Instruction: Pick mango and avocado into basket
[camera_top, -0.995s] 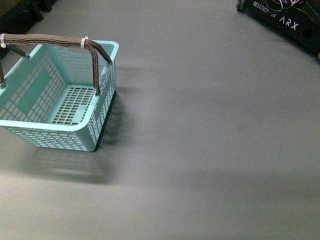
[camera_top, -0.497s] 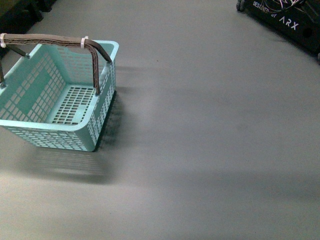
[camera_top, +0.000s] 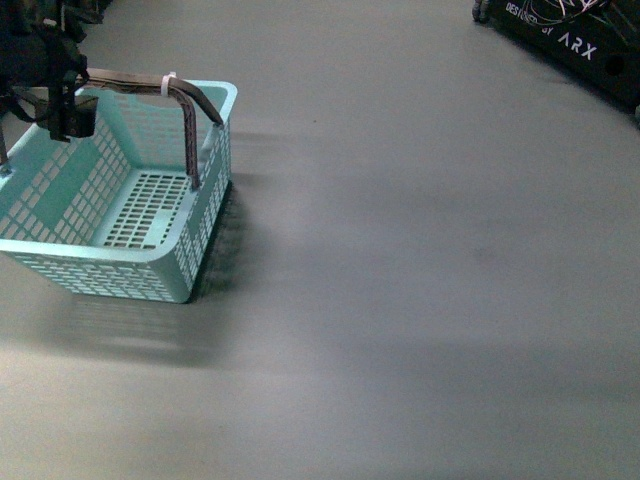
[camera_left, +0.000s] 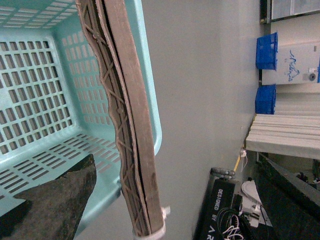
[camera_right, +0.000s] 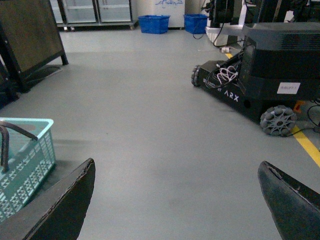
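As left claw (camera_top: 66, 116) overhangs basket (camera_top: 120, 281), grey floor (camera_top: 420, 250)

Basket (camera_left: 35, 100) slotted walls; ribbed handle (camera_left: 132, 140), white zip tie (camera_left: 150, 231).

Probably a robotics lab: ARX robot base (camera_right: 280, 60), blue crates (camera_right: 154, 24).

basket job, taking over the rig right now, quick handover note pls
Left hand: over the far left part of the basket, by its handle; open or shut can't be told, no fruit seen in it.
Right hand: open, empty, above the floor.
Basket: on the floor at the robot's left; the part in view holds nothing.
The mango and the avocado: in no view.
Done: nothing placed that shows.
Left: find both fruits, put them in the basket.
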